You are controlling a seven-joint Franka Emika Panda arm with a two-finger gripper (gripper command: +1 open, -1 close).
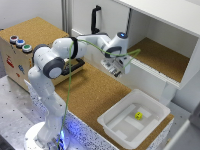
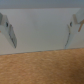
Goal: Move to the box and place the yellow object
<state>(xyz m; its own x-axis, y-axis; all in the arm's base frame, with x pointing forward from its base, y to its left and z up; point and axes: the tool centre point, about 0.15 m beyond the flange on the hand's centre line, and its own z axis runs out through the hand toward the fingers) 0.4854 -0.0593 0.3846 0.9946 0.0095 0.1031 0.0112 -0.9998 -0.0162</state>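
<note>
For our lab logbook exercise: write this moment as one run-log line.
gripper: open, empty, above cork counter near cabinet | yellow object: lying in box | placing: done

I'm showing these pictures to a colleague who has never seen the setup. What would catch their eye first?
Probably the white arm stretched across the cork-topped table, its gripper hanging open and empty just in front of the large white cabinet. Next, the tiny yellow object lying inside the box at the table's near corner, on the exterior view's right. Three coloured buttons top the wooden drawer box at the left.
</note>
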